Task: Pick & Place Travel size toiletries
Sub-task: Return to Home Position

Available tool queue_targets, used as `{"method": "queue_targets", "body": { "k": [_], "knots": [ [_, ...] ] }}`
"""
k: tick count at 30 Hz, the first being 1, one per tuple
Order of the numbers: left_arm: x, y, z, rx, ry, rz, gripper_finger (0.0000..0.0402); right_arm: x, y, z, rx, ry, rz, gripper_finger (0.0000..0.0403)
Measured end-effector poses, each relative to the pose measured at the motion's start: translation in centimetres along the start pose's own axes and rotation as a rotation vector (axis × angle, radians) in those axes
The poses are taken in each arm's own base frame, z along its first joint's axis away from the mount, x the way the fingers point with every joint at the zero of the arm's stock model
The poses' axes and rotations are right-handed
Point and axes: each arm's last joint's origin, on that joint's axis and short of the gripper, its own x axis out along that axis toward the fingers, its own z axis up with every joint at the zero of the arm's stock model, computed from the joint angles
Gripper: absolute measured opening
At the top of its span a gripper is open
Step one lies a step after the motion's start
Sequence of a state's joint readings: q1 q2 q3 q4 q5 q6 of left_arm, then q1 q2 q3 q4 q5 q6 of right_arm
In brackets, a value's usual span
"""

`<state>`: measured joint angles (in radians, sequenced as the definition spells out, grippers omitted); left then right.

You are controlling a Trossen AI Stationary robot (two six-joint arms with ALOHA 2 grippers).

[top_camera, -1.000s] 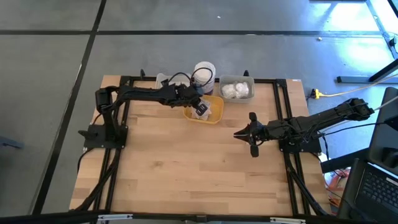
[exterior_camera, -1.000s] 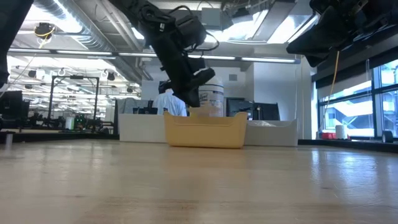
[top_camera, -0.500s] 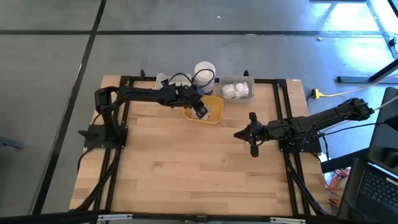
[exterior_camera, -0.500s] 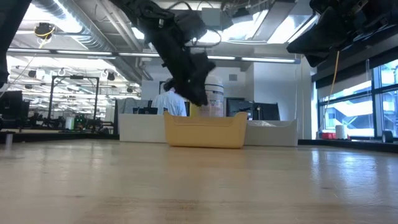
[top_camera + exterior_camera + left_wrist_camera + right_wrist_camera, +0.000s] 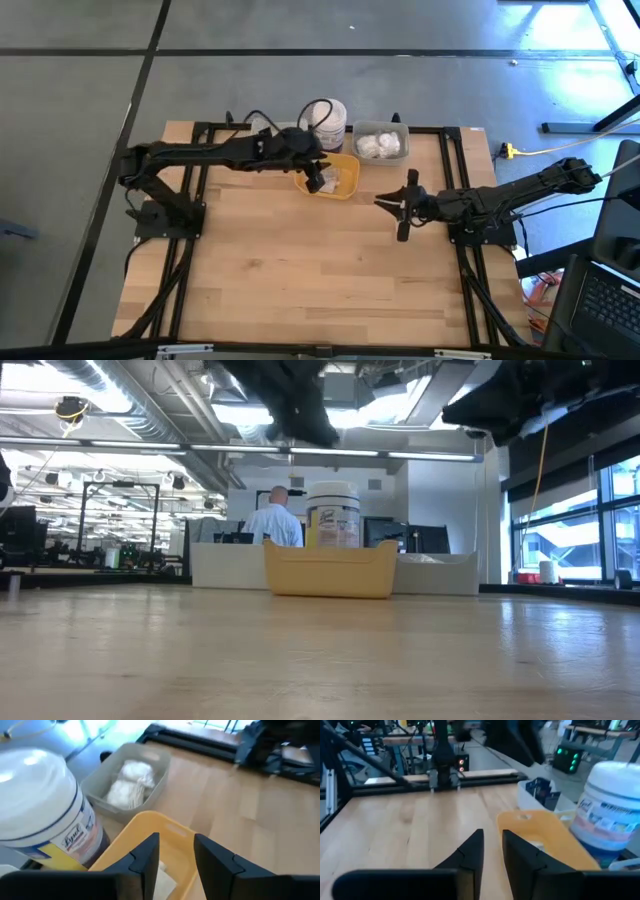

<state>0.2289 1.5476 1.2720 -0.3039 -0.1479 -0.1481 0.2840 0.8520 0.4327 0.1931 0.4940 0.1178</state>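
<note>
The yellow tray [image 5: 345, 180] stands at the table's far middle, with a flat white sachet [image 5: 164, 876] lying in it. My left gripper [image 5: 176, 842] hangs open above the tray's near-left part [image 5: 318, 180], with nothing between its fingers. A grey tray [image 5: 380, 143] to the far right holds clear-wrapped white fluffy pieces [image 5: 129, 782]. Small dark items [image 5: 540, 790] stand in a white tray [image 5: 525, 795]. My right gripper [image 5: 382, 203] hovers right of the yellow tray, pointing at it, its fingers [image 5: 470, 851] a narrow gap apart and empty.
A large white jar with a yellow label [image 5: 328, 115] stands just behind the yellow tray, also seen in the low view [image 5: 333, 515]. Black frame rails [image 5: 200, 200] run along the table's left and right sides. The near half of the wooden top [image 5: 320, 280] is bare.
My left gripper has risen out of the yellow tray, now well above its rim, and drawn back a little toward the table's left. My right gripper's tip has swung slightly toward the far edge. The trays and the jar have stayed in place.
</note>
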Motion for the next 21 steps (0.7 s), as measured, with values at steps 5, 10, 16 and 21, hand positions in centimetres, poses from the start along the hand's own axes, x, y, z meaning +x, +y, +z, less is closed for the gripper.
{"method": "queue_targets", "body": {
  "k": [5,10,16,21],
  "knots": [
    [-3.4,-1.6,0.7,0.074,-0.076,-0.012,0.0093,-0.1,0.1,1.3,-0.017,-0.019,0.008,0.0084],
    [-6.7,-3.0,-0.9,0.136,-0.153,-0.079,0.0039,-0.4,0.0,1.3,-0.039,0.083,0.071,0.0057],
    [-10.6,-2.0,-5.3,0.120,-0.241,-0.094,0.0004,-2.1,-1.0,1.0,-0.028,0.147,0.038,0.0006],
    [-13.4,-1.3,-8.5,0.106,-0.382,-0.211,0.0002,-3.8,-1.7,1.5,0.006,0.078,0.080,0.0024]
  ]
}}
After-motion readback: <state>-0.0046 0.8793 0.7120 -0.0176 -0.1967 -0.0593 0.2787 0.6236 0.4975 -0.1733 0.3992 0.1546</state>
